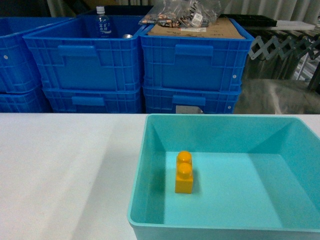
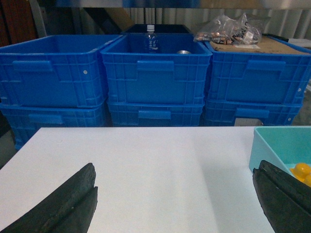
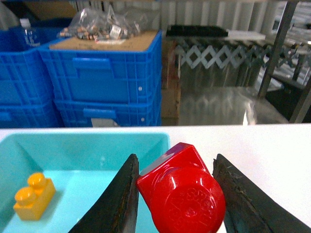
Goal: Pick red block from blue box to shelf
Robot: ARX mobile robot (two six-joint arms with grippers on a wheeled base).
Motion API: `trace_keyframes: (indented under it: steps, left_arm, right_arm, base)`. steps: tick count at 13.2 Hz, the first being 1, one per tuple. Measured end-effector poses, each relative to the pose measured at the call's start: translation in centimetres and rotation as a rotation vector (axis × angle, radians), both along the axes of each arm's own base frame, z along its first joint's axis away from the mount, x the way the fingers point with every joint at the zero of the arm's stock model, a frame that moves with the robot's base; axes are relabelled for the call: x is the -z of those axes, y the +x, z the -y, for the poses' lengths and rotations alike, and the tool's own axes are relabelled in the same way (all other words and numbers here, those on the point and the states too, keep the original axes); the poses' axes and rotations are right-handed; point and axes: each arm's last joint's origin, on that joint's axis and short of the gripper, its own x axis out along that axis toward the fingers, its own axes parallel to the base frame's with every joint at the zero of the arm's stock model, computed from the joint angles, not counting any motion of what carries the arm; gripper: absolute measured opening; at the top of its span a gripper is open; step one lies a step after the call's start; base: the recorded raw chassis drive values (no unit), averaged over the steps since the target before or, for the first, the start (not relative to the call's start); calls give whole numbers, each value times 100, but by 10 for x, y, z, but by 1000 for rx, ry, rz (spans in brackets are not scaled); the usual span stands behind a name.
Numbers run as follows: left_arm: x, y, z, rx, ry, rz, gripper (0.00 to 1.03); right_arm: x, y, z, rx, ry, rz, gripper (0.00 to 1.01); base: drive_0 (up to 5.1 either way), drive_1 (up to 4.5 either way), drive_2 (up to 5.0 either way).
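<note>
The red block (image 3: pixel 182 194), glossy with its round stud facing the camera, sits tilted between the two dark fingers of my right gripper (image 3: pixel 175 158), which is shut on it, above the right rim of the blue box (image 3: pixel 97 145). In the head view the blue box (image 1: pixel 137 200) lies on the white table and neither gripper shows. My left gripper (image 2: pixel 176 165) hangs open over the bare table, left of the blue box (image 2: pixel 272 145). Steel uprights of the shelf (image 3: pixel 281 43) stand at the far right of the right wrist view.
An orange-yellow two-stud brick (image 1: pixel 184 172) stands inside the teal box. Stacked dark blue crates (image 1: pixel 125 65) line the far edge of the table (image 1: pixel 65 170), one holding a bottle (image 1: pixel 102 22), another topped with cardboard and a plastic bag (image 1: pixel 187 12).
</note>
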Motion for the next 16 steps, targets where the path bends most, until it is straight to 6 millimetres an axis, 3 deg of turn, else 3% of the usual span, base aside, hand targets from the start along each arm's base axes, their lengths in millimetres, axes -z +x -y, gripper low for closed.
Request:
trace_keyframes:
  steps: [2, 16]
  left_arm:
    - [0, 0, 0, -1, 0, 0, 98]
    - [0, 0, 0, 0, 0, 0, 98]
  right_arm:
    - [8, -5, 0, 0, 0, 4, 38]
    - [9, -36, 0, 0, 0, -19, 38]
  base:
    - [0, 0, 0]
    - [0, 0, 0]
